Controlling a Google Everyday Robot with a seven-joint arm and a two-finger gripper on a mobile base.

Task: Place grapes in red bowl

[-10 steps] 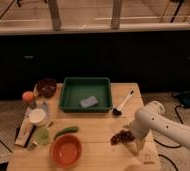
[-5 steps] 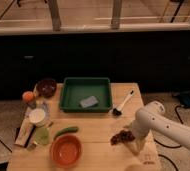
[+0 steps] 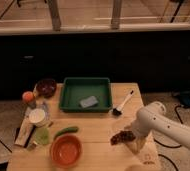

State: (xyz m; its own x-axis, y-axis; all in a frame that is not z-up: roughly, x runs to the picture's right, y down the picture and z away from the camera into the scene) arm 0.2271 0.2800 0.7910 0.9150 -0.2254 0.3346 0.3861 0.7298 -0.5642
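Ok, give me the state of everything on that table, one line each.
grapes: lying on the table, outside the red bowl, beside the gripper
red bowl: upright, empty
gripper: low at the table's right front, by the grapes; hold unclear
green tray: holds one grey sponge
brush: lying flat, right of the green tray
cucumber: lying flat beside the red bowl
maroon bowl: upright, contents unclear

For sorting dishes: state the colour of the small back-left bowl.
The small round bowl is dark maroon, camera view; gripper at the purple grape bunch.
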